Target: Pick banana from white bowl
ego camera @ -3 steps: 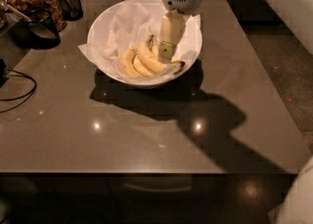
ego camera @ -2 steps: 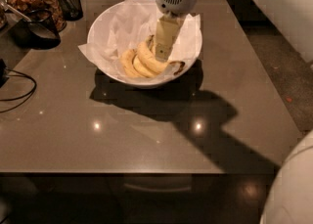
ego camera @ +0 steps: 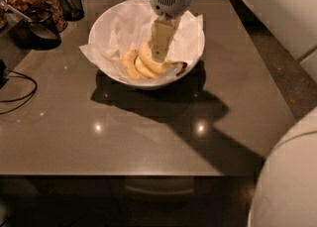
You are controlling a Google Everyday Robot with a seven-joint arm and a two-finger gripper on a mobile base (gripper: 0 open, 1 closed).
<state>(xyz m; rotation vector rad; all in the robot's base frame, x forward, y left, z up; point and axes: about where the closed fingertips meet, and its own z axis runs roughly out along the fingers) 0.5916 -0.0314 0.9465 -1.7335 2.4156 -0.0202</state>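
My gripper [ego camera: 157, 56] hung inside white bowl [ego camera: 111, 28], mid far edge of desk [ego camera: 148, 137]. Banana bunch [ego camera: 141, 66] lay directly beneath tip, long axis along far edge, stem rightward. Gripper state: could not tell.

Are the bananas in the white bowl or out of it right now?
In. The yellow bananas lie on the crinkled white paper inside the wide round white bowl, with the gripper down at them.

We see dim, warm light. The gripper [ego camera: 157, 55], over the white bowl [ego camera: 100, 23] by the tabletop's [ego camera: 148, 146] far edge, casts a long shadow toward the near-right corner.
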